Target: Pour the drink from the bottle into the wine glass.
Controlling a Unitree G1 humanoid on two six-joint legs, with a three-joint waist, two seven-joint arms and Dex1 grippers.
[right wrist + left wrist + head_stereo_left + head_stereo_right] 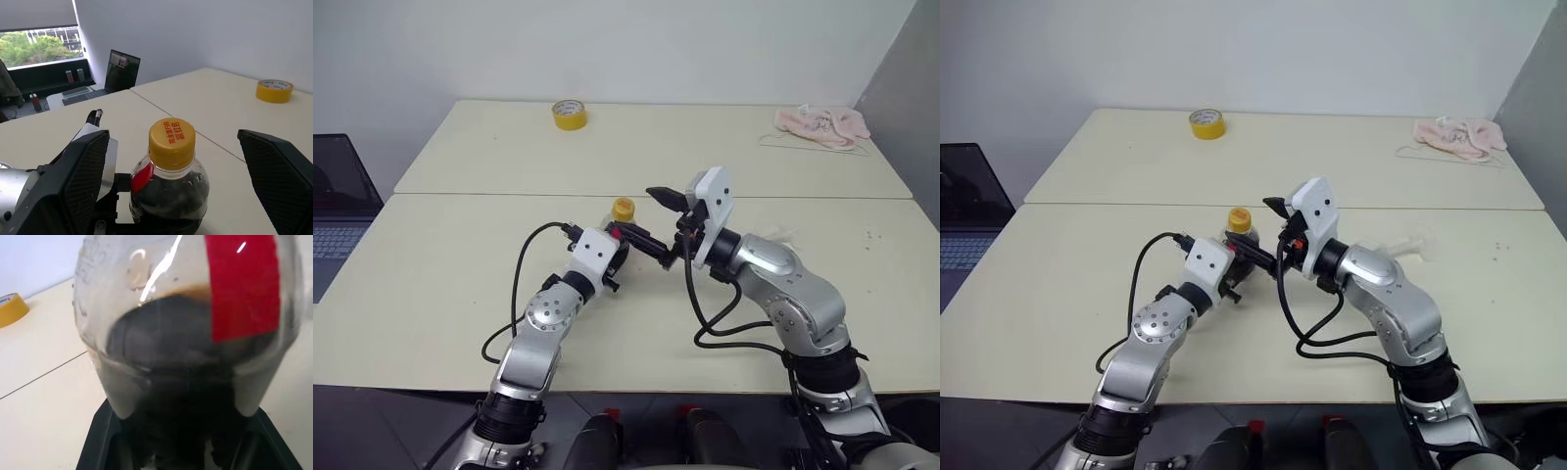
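The bottle point(169, 188) stands on the table point(440, 294), clear and squat, with a yellow cap point(171, 137), a red label strip and the dark brown drink point(186, 357) inside. My left gripper point(625, 241) is shut on its body, and its black fingers point(100, 431) flank the bulb. From the other side my right gripper point(639, 213) stands open at cap height. Its wide fingers point(83, 181) sit on either side of the bottle without touching it. A faint clear shape point(1408, 245) lies past my right forearm; I cannot tell whether it is the wine glass.
A yellow tape roll point(569, 115) sits at the far side of the back table, and a pink cloth point(822, 125) lies at the far right. A laptop point(337, 220) rests off the left edge. A seam point(460, 194) divides the two tables.
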